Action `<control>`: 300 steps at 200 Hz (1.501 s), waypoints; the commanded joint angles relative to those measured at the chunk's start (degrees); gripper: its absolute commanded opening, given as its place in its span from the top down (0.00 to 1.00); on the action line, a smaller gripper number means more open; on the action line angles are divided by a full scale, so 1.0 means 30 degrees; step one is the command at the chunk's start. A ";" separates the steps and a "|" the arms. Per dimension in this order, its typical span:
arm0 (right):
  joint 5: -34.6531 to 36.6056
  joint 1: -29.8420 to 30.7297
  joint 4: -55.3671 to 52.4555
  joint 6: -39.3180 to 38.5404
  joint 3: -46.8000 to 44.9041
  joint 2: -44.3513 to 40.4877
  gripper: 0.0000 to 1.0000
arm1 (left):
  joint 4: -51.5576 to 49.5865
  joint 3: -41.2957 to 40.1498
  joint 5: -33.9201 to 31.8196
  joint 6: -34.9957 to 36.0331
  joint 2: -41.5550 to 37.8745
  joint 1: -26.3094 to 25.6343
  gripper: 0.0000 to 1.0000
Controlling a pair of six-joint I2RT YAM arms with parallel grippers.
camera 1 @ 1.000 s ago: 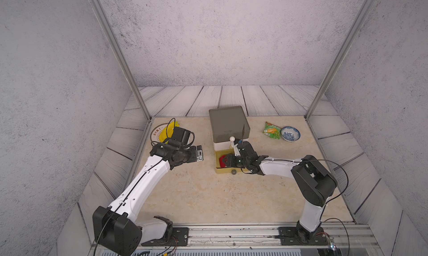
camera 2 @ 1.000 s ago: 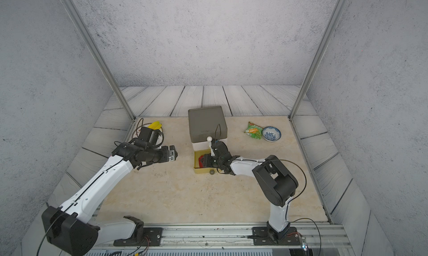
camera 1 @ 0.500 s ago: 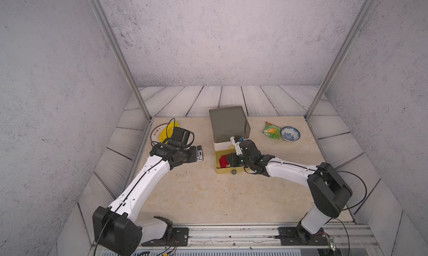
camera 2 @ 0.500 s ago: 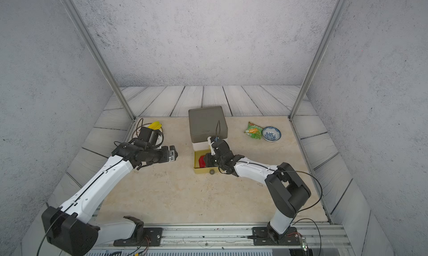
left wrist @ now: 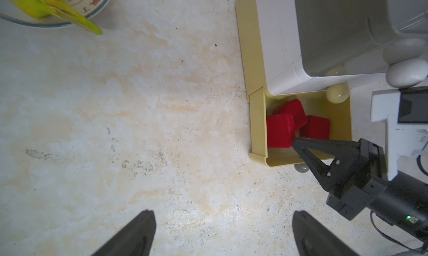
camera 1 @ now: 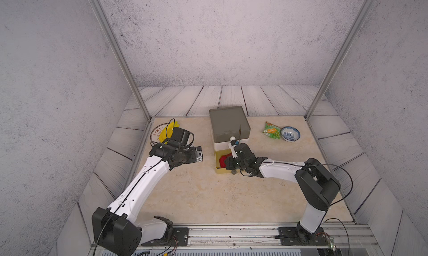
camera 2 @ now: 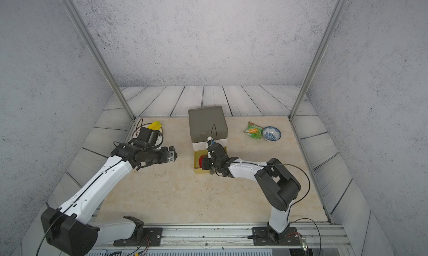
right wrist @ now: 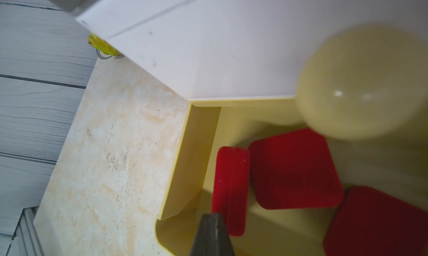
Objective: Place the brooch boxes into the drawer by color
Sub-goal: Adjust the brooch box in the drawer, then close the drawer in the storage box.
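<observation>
Right claw point(left wrist: 296, 143) shown closed tight, empty, over red brooch boxes point(left wrist: 289, 121) in yellow drawer point(left wrist: 257, 127); left claw point(left wrist: 223, 212) spread wide, empty.

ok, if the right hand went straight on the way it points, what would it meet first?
Likely the red brooch box standing on edge in the yellow drawer; the shut right hand is right by it; contact unclear.

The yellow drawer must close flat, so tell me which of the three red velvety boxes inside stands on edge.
The red velvety box beside the yellow drawer's side wall: it shows its thin seamed edge, while the other two show broad faces.
</observation>
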 commanded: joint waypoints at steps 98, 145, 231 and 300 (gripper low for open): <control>0.1518 0.0132 -0.0875 0.0500 0.1312 0.1920 1.00 | -0.0636 -0.0374 -0.0513 0.0372 -0.0570 0.0171 0.02; 0.1746 0.0187 -0.0904 0.0159 0.1201 0.0855 0.95 | -0.0608 -0.0514 -0.0571 0.0292 -0.0816 0.0172 0.02; 0.4875 0.0192 -0.2585 -0.1761 -0.1738 -0.5512 0.93 | -0.0134 -0.0404 -0.0210 0.0095 -0.0861 0.0200 0.02; 0.3109 0.0191 -0.1847 -0.1326 -0.2560 -0.4182 1.00 | 0.0446 -0.0715 -0.0483 0.0441 -0.0912 0.0228 0.02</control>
